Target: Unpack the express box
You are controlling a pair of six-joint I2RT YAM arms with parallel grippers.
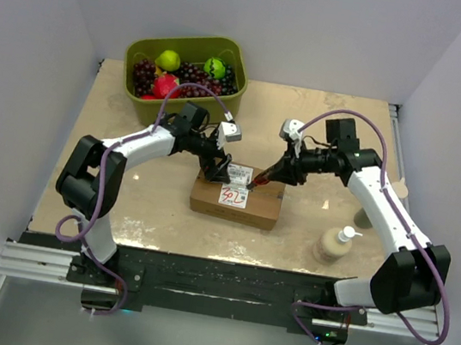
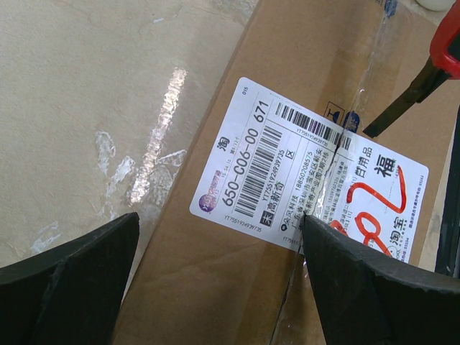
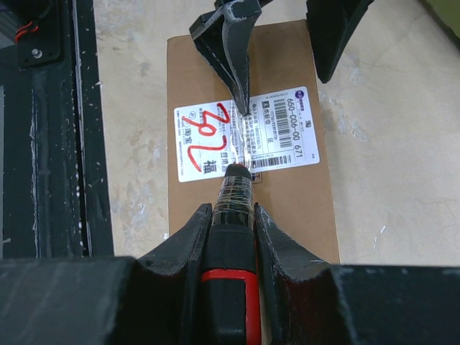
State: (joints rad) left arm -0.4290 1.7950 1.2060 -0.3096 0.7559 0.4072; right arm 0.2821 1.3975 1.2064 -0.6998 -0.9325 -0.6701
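Cardboard express box [image 1: 235, 201] is lying beneath the right gripper [image 3: 231, 215], which is clamping a red-handled cutter [image 3: 230, 295]. Left gripper [image 2: 219, 223] is gaping wide, empty.

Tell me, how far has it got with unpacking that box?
Early. The express box is shut, nothing unpacked. In hand: the right claw grips a red-and-black cutter, tip on the label over the lid seam; the open left claw touches the lid. Left: slit the tape, open flaps, empty it.
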